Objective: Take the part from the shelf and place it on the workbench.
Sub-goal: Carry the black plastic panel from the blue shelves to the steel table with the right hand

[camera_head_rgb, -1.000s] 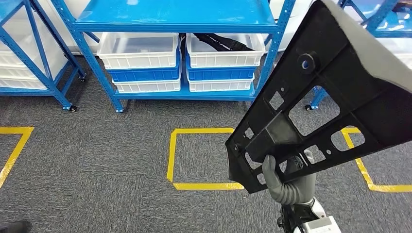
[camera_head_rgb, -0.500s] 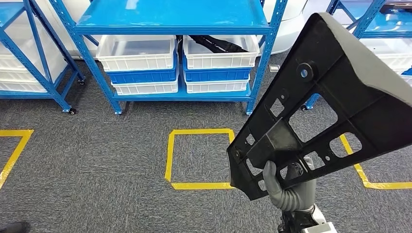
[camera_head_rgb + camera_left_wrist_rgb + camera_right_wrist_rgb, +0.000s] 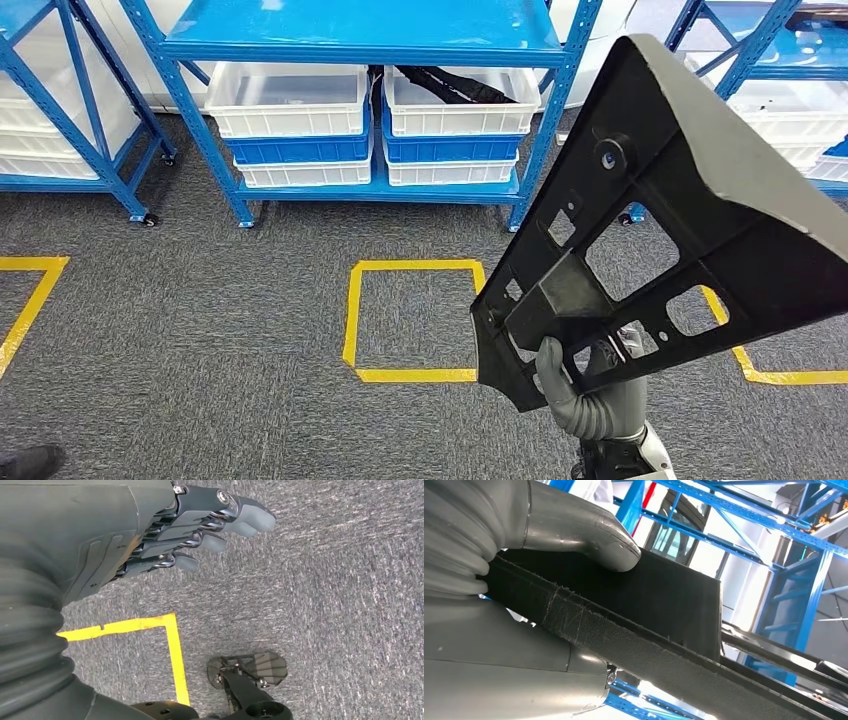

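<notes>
A large black plastic part [image 3: 660, 230] with cut-out windows and a grey-topped edge stands tilted up at the right of the head view. My right hand [image 3: 590, 390] grips its lower end from below, the thumb over the front face. In the right wrist view the thumb [image 3: 589, 535] presses on the black part [image 3: 664, 610] and the fingers lie hidden behind it. My left hand [image 3: 200, 530] hangs over the grey carpet with its fingers loosely extended and nothing in it.
A blue shelf [image 3: 370, 45] stands ahead with white bins [image 3: 285, 100] and blue bins on its low level; one white bin [image 3: 460, 100] holds a black part. More blue racks flank it. Yellow tape squares [image 3: 410, 320] mark the carpet. A dark shoe [image 3: 30, 462] shows at lower left.
The whole picture has shifted a little, so the camera has moved. The black part sits as before in my right hand's grip.
</notes>
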You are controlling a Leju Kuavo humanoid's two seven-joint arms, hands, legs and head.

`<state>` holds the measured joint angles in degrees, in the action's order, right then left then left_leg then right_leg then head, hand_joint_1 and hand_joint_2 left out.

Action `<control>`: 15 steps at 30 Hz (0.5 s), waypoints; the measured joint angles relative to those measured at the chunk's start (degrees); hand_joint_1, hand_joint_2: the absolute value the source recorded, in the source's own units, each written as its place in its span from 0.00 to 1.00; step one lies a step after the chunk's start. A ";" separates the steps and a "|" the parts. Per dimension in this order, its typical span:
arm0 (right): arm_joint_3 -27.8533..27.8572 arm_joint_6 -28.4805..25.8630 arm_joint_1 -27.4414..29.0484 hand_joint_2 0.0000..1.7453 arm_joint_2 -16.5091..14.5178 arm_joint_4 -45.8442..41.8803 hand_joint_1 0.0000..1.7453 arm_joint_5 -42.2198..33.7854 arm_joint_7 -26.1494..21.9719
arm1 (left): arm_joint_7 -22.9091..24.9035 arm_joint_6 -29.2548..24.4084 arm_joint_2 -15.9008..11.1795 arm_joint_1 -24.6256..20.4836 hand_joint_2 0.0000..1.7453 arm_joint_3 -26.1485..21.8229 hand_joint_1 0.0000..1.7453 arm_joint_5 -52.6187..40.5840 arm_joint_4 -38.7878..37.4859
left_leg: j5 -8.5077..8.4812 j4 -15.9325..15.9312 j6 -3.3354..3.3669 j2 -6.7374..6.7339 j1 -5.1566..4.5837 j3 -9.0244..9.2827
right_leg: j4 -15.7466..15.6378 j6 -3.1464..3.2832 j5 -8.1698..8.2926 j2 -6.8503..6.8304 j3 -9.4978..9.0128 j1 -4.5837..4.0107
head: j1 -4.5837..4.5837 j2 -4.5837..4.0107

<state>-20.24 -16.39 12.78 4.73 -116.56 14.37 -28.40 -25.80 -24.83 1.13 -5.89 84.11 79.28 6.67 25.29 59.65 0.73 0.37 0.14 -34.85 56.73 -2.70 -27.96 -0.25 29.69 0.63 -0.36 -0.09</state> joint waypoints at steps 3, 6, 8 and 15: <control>-0.05 -0.15 0.57 1.00 0.00 -0.02 1.00 1.32 -0.10 | 0.28 -0.04 0.00 0.01 1.00 0.02 0.00 0.01 -0.01 | -0.13 0.02 0.41 0.00 -0.19 -0.09 | -0.28 -0.47 0.34 0.00 -0.04 0.12 | -0.01 0.00; -0.12 -0.71 1.09 1.00 0.02 -0.28 1.00 2.20 -0.19 | 0.38 -0.13 0.08 -0.01 1.00 0.04 0.00 0.05 0.00 | -0.98 -1.31 1.37 -0.07 0.12 0.29 | 0.52 -0.86 -0.09 0.01 0.19 0.18 | 0.02 0.00; -0.16 -1.02 1.27 1.00 0.06 -0.43 1.00 2.47 -0.22 | 0.39 -0.17 0.13 -0.02 1.00 0.04 0.00 0.08 0.00 | -1.55 -2.05 1.68 -0.18 0.48 0.31 | 5.61 -0.42 -2.90 0.07 2.69 0.28 | 0.11 0.00; -0.18 -1.16 1.98 1.00 0.56 -0.45 1.00 2.77 -0.22 | 0.39 -0.27 0.15 0.03 1.00 0.04 0.00 0.13 -0.03 | -2.40 -1.82 -0.01 0.17 1.14 -0.84 | 5.42 -3.27 -2.24 0.14 2.55 1.89 | 0.22 0.00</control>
<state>-20.42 -17.55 14.75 5.29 -117.02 17.14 -28.62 -25.41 -25.10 1.28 -5.87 84.15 79.40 6.64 22.89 57.83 0.73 0.54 1.27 -35.69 62.16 -5.98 -30.20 -0.11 32.23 2.51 -0.14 -0.09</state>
